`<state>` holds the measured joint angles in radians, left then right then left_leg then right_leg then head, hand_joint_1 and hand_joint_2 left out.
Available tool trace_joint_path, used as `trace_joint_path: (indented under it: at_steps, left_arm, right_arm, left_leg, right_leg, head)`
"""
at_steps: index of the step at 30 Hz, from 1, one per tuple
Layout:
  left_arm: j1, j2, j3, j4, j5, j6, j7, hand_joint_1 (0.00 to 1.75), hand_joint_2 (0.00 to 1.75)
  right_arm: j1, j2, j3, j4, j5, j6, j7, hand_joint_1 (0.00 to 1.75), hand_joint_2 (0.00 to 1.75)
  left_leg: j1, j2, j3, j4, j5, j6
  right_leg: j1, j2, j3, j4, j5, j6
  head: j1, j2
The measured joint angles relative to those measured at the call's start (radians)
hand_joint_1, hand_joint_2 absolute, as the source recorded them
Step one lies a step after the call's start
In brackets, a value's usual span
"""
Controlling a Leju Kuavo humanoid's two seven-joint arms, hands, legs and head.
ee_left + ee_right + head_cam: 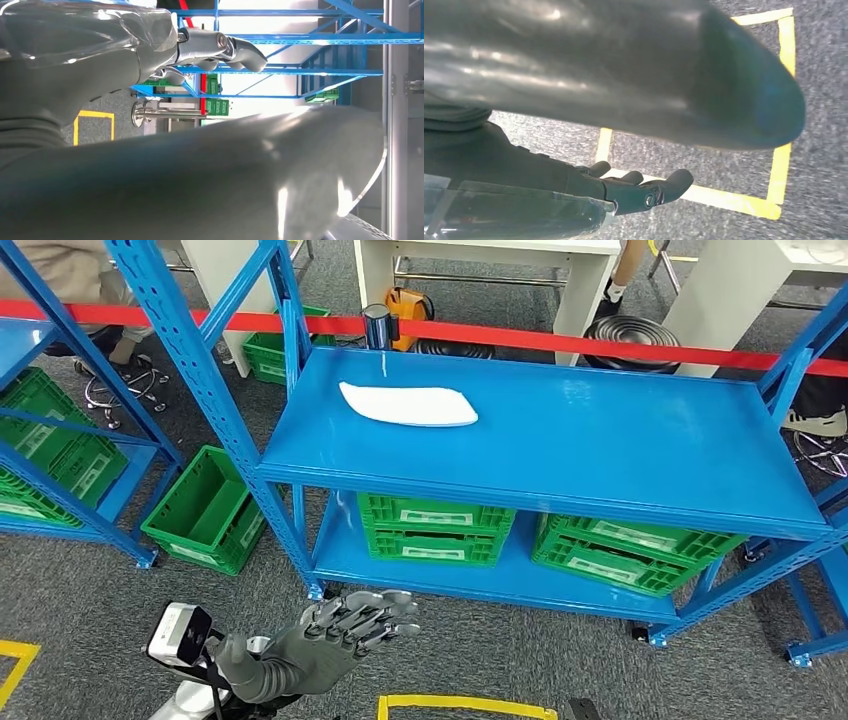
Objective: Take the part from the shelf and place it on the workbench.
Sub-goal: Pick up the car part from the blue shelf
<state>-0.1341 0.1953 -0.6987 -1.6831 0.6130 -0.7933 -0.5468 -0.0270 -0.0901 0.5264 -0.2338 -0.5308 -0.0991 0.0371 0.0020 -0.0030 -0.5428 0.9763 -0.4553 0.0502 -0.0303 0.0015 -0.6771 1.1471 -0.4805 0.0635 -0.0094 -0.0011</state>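
Part [408,405]: white, flat, elongated, lying on the top board of the blue shelf [600,440], toward its left rear corner, long axis along the shelf's length. From the shelf's front edge the left hand [350,630] is well short and lower, near the left post; part lies ahead and above it. Left hand is nearer, fingers extended, apart, holding nothing. Right hand [634,187] hangs over the floor, fingers loosely apart, empty.
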Motion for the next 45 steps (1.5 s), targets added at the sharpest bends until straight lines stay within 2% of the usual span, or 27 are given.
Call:
trace_joint_path:
  at_steps: [1,3,7,9,11,12,13,15,17,18,21,23,26,27,28,29,31,32,33,36,38,39,41,42,43,44,45]
  left_arm:
    - [0.000,0.000,0.000,0.000,0.000,0.000,0.000,0.00,0.00]
    - [0.000,0.000,0.000,0.000,-0.001,-0.001,0.000,0.00,0.00]
    - [-0.002,-0.001,0.000,-0.001,-0.002,-0.001,0.001,0.00,0.00]
    - [-0.003,0.000,0.000,-0.001,-0.002,-0.002,0.001,0.00,0.00]
    - [-0.003,0.000,-0.001,-0.001,-0.001,-0.002,0.002,0.00,0.00]
    - [-0.003,0.000,-0.001,-0.001,-0.001,-0.002,0.003,0.00,0.00]
    - [-0.003,0.000,-0.002,-0.001,0.000,-0.002,0.004,0.00,0.00]
    - [-0.005,0.000,-0.004,-0.001,0.001,-0.002,0.005,0.00,0.00]
    - [-0.009,0.000,-0.005,-0.001,0.003,-0.002,0.005,0.00,0.00]
    - [-0.011,0.000,-0.005,-0.001,0.003,-0.002,0.006,0.00,0.00]
    - [-0.015,-0.001,-0.006,-0.002,0.004,-0.002,0.006,0.00,0.00]
    - [-0.018,-0.002,-0.007,-0.002,0.004,-0.002,0.006,0.00,0.00]
    - [-0.021,-0.004,-0.010,-0.002,0.004,-0.002,0.007,0.00,0.00]
    - [-0.020,-0.004,-0.011,-0.001,0.003,-0.002,0.007,0.00,0.00]
    - [-0.020,-0.003,-0.012,-0.001,0.003,-0.002,0.008,0.00,0.00]
    - [-0.019,-0.003,-0.013,0.000,0.003,-0.002,0.008,0.00,0.00]
    - [-0.019,-0.004,-0.014,0.000,0.003,-0.002,0.008,0.00,0.00]
    - [-0.020,-0.003,-0.014,0.000,0.003,-0.002,0.008,0.00,0.00]
    - [-0.020,-0.003,-0.015,0.000,0.003,-0.002,0.008,0.00,0.00]
    - [-0.021,-0.002,-0.014,0.000,0.003,-0.002,0.008,0.00,0.00]
    - [-0.022,-0.002,-0.014,-0.001,0.003,-0.002,0.008,0.00,0.00]
    - [-0.022,-0.002,-0.014,-0.001,0.003,-0.002,0.008,0.00,0.00]
    - [-0.020,-0.001,-0.014,0.000,0.003,-0.002,0.007,0.00,0.00]
    - [-0.020,0.000,-0.014,0.000,0.003,-0.002,0.007,0.00,0.00]
    - [-0.019,0.000,-0.014,0.000,0.002,-0.003,0.006,0.00,0.00]
    - [-0.019,0.000,-0.014,0.000,0.002,-0.003,0.006,0.00,0.00]
    - [-0.019,0.001,-0.014,0.000,0.001,-0.003,0.005,0.00,0.00]
  right_arm:
    - [0.000,0.000,0.000,0.000,-0.001,0.000,0.000,0.00,0.00]
    - [0.000,-0.001,0.000,0.000,-0.002,-0.002,-0.001,0.00,0.00]
    - [0.001,0.002,0.000,0.000,-0.003,-0.004,-0.002,0.00,0.00]
    - [0.001,0.003,0.000,0.000,-0.004,-0.006,-0.002,0.00,0.00]
    - [0.001,0.002,0.000,0.000,-0.004,-0.006,-0.002,0.00,0.00]
    - [0.001,0.002,0.000,0.000,-0.005,-0.006,-0.003,0.00,0.00]
    - [0.002,0.003,0.000,0.000,-0.006,-0.006,-0.003,0.00,0.00]
    - [0.002,0.004,0.000,0.000,-0.008,-0.006,-0.004,0.00,0.00]
    - [0.000,0.010,0.000,0.000,-0.010,-0.005,-0.005,0.00,0.00]
    - [0.000,0.012,-0.001,0.000,-0.010,-0.004,-0.005,0.00,0.00]
    - [0.000,0.014,-0.001,0.000,-0.011,-0.001,-0.006,0.00,0.00]
    - [-0.001,0.013,-0.001,0.000,-0.011,0.000,-0.006,0.00,0.00]
    - [-0.001,0.008,-0.001,0.000,-0.011,0.001,-0.006,0.00,0.00]
    - [0.000,0.006,-0.001,0.000,-0.011,0.002,-0.006,0.00,0.00]
    - [0.001,0.004,-0.001,0.000,-0.011,0.002,-0.006,0.00,0.00]
    - [0.002,0.002,-0.001,0.000,-0.011,0.003,-0.006,0.00,0.00]
    - [0.001,0.001,-0.001,0.000,-0.011,0.003,-0.006,0.00,0.00]
    - [0.001,0.001,-0.001,0.000,-0.011,0.003,-0.006,0.00,0.00]
    - [0.000,0.001,-0.001,0.000,-0.011,0.003,-0.006,0.00,0.00]
    - [0.000,0.002,-0.001,0.000,-0.011,0.003,-0.006,0.00,0.00]
    - [0.001,0.002,-0.001,0.000,-0.011,0.003,-0.007,0.00,0.00]
    - [0.001,0.002,-0.001,0.000,-0.011,0.003,-0.008,0.00,0.00]
    - [0.001,0.002,-0.001,0.000,-0.011,0.003,-0.008,0.00,0.00]
    - [0.001,0.002,-0.001,0.000,-0.012,0.003,-0.008,0.00,0.00]
    - [0.002,0.002,-0.001,0.000,-0.012,0.003,-0.008,0.00,0.00]
    - [0.002,0.002,-0.001,0.000,-0.012,0.003,-0.009,0.00,0.00]
    - [0.003,0.002,-0.001,0.000,-0.013,0.003,-0.009,0.00,0.00]
  left_leg:
    - [-0.002,0.000,0.003,0.006,-0.010,-0.006]
    - [-0.007,0.000,0.005,0.016,-0.025,-0.017]
    - [0.000,0.002,0.000,0.041,-0.051,-0.034]
    - [0.004,0.002,-0.049,0.142,-0.098,-0.045]
    - [0.007,0.002,-0.130,0.284,-0.144,-0.052]
    - [0.008,0.002,-0.160,0.324,-0.146,-0.052]
    - [0.008,0.002,-0.171,0.323,-0.127,-0.048]
    - [0.003,0.001,-0.136,0.212,-0.041,-0.029]
    - [-0.007,0.002,-0.085,0.088,0.018,0.000]
    - [-0.012,0.003,-0.072,0.056,0.025,0.010]
    - [-0.016,0.003,-0.048,0.019,0.020,0.020]
    - [-0.011,0.004,-0.018,-0.014,0.028,0.020]
    - [-0.008,0.005,0.001,-0.027,0.024,0.019]
    - [-0.007,0.004,0.005,-0.026,0.019,0.018]
    - [-0.005,0.002,0.010,-0.025,0.014,0.014]
    - [-0.003,0.000,0.016,-0.023,0.006,0.009]
    - [0.002,-0.001,0.027,-0.010,-0.015,-0.006]
    - [0.002,0.000,0.028,0.001,-0.028,-0.014]
    - [0.001,0.000,0.028,0.010,-0.039,-0.021]
    - [0.003,0.001,0.029,0.019,-0.056,-0.032]
    - [0.009,0.002,0.015,0.056,-0.078,-0.040]
    - [0.010,0.002,-0.009,0.104,-0.098,-0.044]
    - [0.010,0.002,-0.095,0.248,-0.148,-0.050]
    - [0.010,0.002,-0.137,0.307,-0.159,-0.050]
    - [0.010,0.002,-0.164,0.333,-0.150,-0.046]
    - [0.008,0.002,-0.169,0.314,-0.120,-0.038]
    - [0.004,0.002,-0.154,0.260,-0.074,-0.026]
  right_leg:
    - [0.000,-0.003,0.030,-0.066,0.028,0.003]
    - [0.001,-0.005,0.064,-0.133,0.050,-0.011]
    - [0.000,0.002,0.075,-0.136,0.041,-0.045]
    - [-0.002,0.004,0.085,-0.137,0.035,-0.056]
    - [0.002,0.004,0.092,-0.137,0.028,-0.064]
    - [0.005,0.006,0.096,-0.137,0.024,-0.066]
    - [0.007,0.007,0.101,-0.137,0.020,-0.067]
    - [0.013,0.012,0.115,-0.138,0.011,-0.068]
    - [0.017,0.015,0.126,-0.139,0.003,-0.065]
    - [0.016,0.016,0.127,-0.141,0.001,-0.062]
    - [0.016,0.013,0.130,-0.149,-0.002,-0.050]
    - [0.018,0.008,0.116,-0.117,-0.016,-0.045]
    - [0.012,0.006,0.006,0.063,-0.068,-0.042]
    - [0.008,0.006,-0.029,0.110,-0.073,-0.035]
    - [0.004,0.006,-0.046,0.120,-0.062,-0.024]
    - [-0.001,0.004,-0.042,0.089,-0.035,-0.010]
    - [-0.010,-0.002,0.008,-0.040,0.033,0.016]
    - [-0.012,-0.003,0.032,-0.091,0.053,0.017]
    - [-0.012,-0.003,0.046,-0.118,0.060,0.009]
    - [-0.007,0.002,0.053,-0.120,0.047,-0.027]
    - [-0.008,0.005,0.061,-0.120,0.039,-0.041]
    - [-0.008,0.006,0.066,-0.121,0.036,-0.048]
    - [-0.004,0.006,0.074,-0.121,0.028,-0.057]
    - [-0.001,0.007,0.078,-0.121,0.023,-0.060]
    - [0.004,0.008,0.083,-0.121,0.019,-0.062]
    - [0.008,0.009,0.091,-0.121,0.014,-0.063]
    - [0.014,0.011,0.100,-0.122,0.009,-0.065]
  head:
    - [0.001,0.000]
    - [0.000,0.000]
    - [-0.003,0.000]
    - [-0.004,0.000]
    - [-0.004,0.000]
    - [-0.004,0.000]
    - [-0.004,0.000]
    - [-0.004,0.000]
    - [-0.001,0.000]
    - [-0.001,0.000]
    - [-0.001,0.000]
    - [0.000,0.000]
    - [0.001,0.000]
    - [0.001,0.000]
    - [0.001,0.000]
    - [0.001,0.000]
    - [0.002,0.000]
    - [0.003,0.000]
    - [0.003,0.000]
    - [0.002,0.000]
    - [0.000,0.000]
    - [0.000,0.000]
    - [-0.001,0.000]
    - [-0.001,0.000]
    - [-0.001,0.000]
    - [-0.001,0.000]
    - [-0.001,0.000]
